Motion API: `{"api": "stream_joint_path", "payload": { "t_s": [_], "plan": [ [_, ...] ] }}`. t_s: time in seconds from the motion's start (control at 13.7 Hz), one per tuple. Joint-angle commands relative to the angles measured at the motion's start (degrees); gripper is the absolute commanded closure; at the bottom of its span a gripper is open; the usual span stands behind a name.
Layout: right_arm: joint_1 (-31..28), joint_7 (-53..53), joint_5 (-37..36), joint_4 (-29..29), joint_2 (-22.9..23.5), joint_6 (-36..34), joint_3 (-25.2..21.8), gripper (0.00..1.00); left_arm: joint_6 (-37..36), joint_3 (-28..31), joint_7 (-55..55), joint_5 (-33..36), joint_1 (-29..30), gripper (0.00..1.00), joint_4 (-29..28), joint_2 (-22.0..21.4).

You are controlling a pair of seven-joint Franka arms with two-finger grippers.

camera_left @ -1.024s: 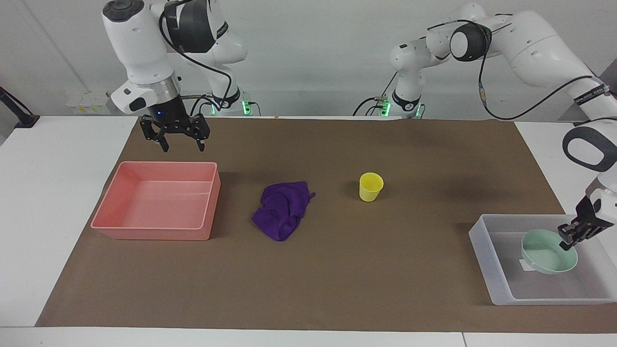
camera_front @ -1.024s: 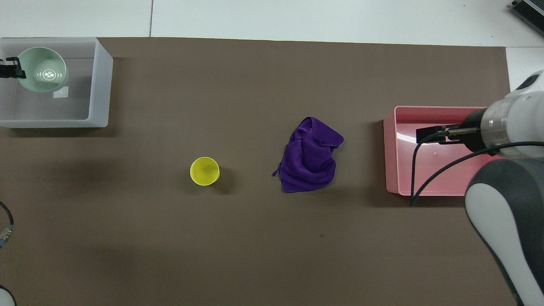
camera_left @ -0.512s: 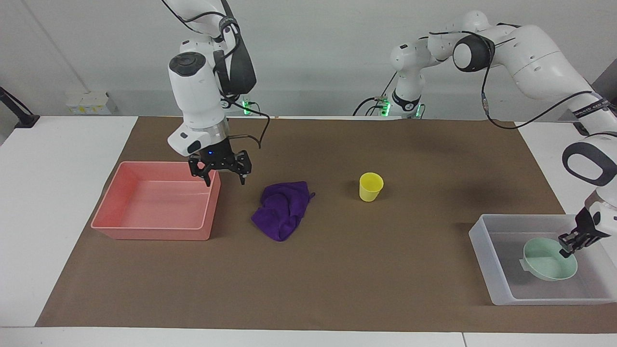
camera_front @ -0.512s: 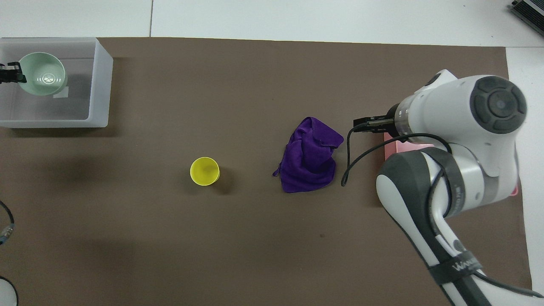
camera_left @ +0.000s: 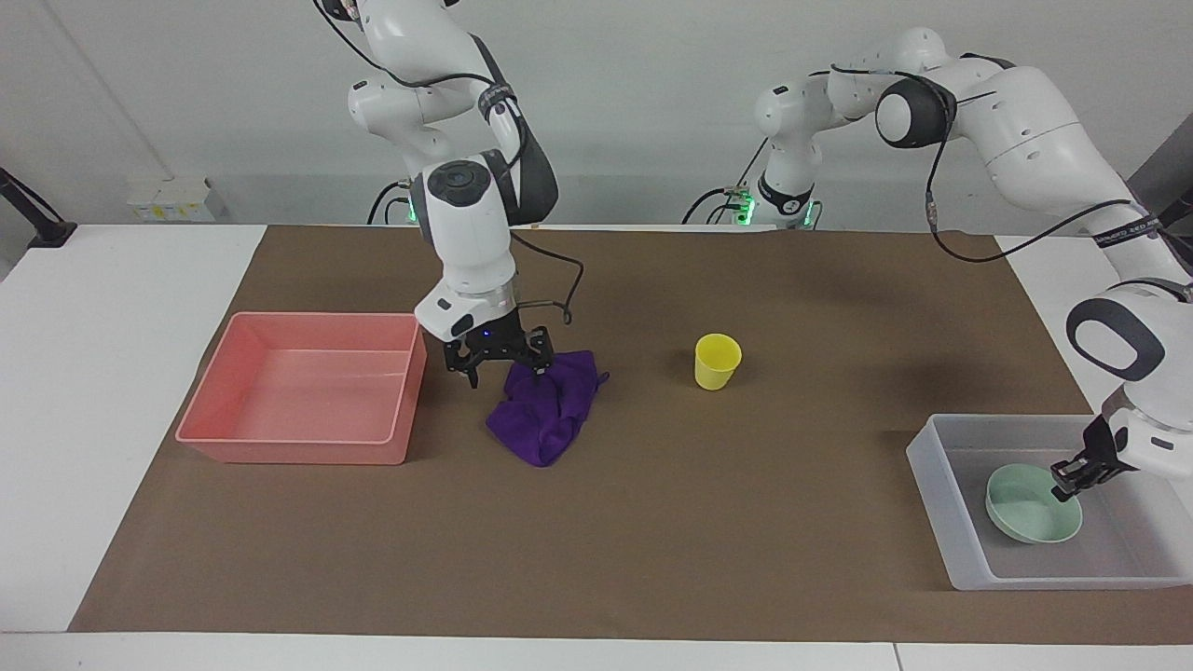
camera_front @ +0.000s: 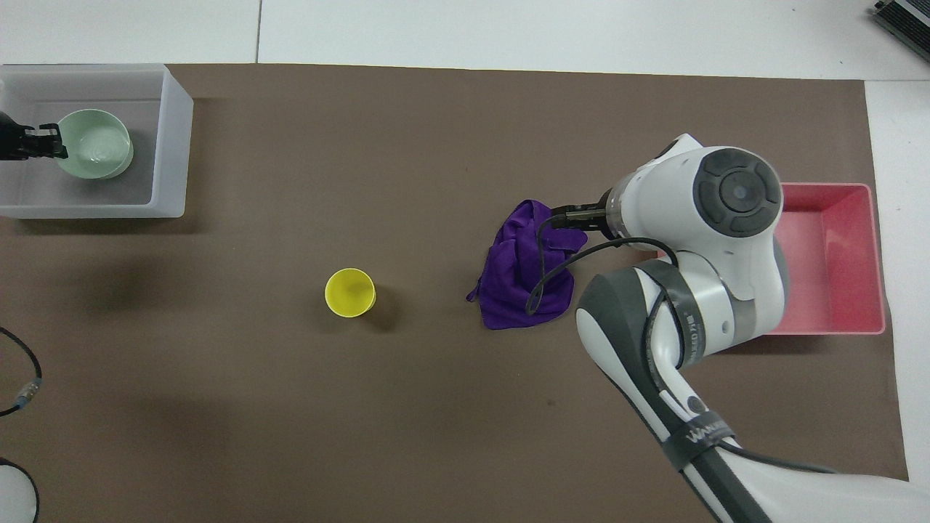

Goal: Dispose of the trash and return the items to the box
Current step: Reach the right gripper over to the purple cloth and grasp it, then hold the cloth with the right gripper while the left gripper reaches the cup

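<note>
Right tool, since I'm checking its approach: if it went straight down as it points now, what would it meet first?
Probably the purple cloth: the right tool, open, hangs over the cloth's edge nearest the pink tray.

Bowl (camera_left: 1033, 504) in box (camera_left: 941, 499); cloth (camera_left: 545, 410) between cup (camera_left: 717, 361), tray (camera_left: 300, 452).

The clearest lettering stands on a black band (camera_front: 703, 441) around the right arm's forearm in the overhead view, at about five o'clock from the purple cloth (camera_front: 524, 270); white capitals there begin "WAN" and the rest cannot be made out. A like band (camera_left: 1130, 229) on the left arm in the facing view carries white print too small to read.
</note>
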Motion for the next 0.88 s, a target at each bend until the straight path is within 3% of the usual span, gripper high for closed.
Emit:
{"api": "stream_joint_path", "payload": {
  "t_s": [0.0, 0.07, 0.15, 0.22, 0.8],
  "plan": [
    [1.8, 2.7, 1.1, 0.6, 2.7, 2.3, -0.2, 0.00, 0.4, -0.4, 0.3, 0.3, 0.6, 0.50, -1.7, -1.0],
    [1.9, 2.6, 1.1, 0.6, 2.8, 2.5, -0.2, 0.00, 0.3, -0.4, 0.6, 0.7, 0.5, 0.35, -1.6, -1.0],
    [1.9, 2.6, 1.1, 0.6, 3.0, 3.1, -0.2, 0.00, 0.8, -0.3, 0.8, 0.9, 0.4, 0.11, -1.6, -1.0],
    [2.1, 2.8, 1.1, 0.6, 4.0, 3.5, -0.2, 0.00, 0.6, -0.3, 2.1, 0.9, 0.2, 0.00, -1.5, -1.0],
    [2.8, 2.8, -2.5, 0.4, 6.3, 3.4, -0.3, 0.00, -1.5, -0.6, 3.4, 0.7, -1.6, 0.00, -2.2, -4.8]
  ]
}}
